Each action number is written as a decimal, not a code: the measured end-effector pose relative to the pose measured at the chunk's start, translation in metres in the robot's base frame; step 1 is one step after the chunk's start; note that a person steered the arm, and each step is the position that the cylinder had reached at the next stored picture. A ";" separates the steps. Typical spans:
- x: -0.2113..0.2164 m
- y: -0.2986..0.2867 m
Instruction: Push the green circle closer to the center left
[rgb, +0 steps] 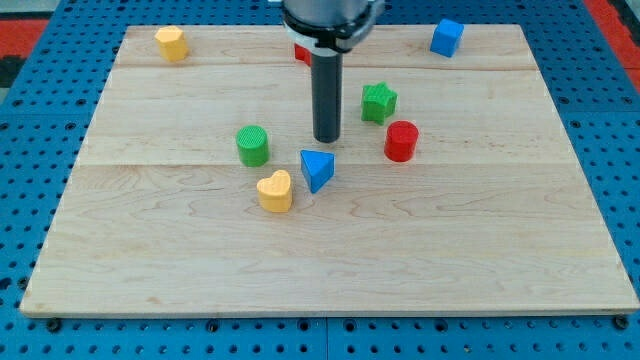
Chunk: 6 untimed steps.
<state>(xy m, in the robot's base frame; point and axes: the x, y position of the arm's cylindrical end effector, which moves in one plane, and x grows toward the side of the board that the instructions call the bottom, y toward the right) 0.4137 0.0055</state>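
The green circle (253, 146) stands on the wooden board (330, 250), a little left of the middle. My tip (327, 139) touches the board to the green circle's right, a block's width or so away, just above the blue triangle (317, 169). The rod rises straight up to the arm's dark head at the view's top.
A yellow heart (275, 191) lies below the green circle. A green star (378, 102) and a red cylinder (401, 141) sit right of my tip. A yellow block (172, 43) is at top left, a blue cube (447, 38) at top right. A red block (301, 53) peeks from behind the rod.
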 end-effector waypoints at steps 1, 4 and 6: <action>0.017 -0.077; -0.017 -0.111; -0.043 -0.173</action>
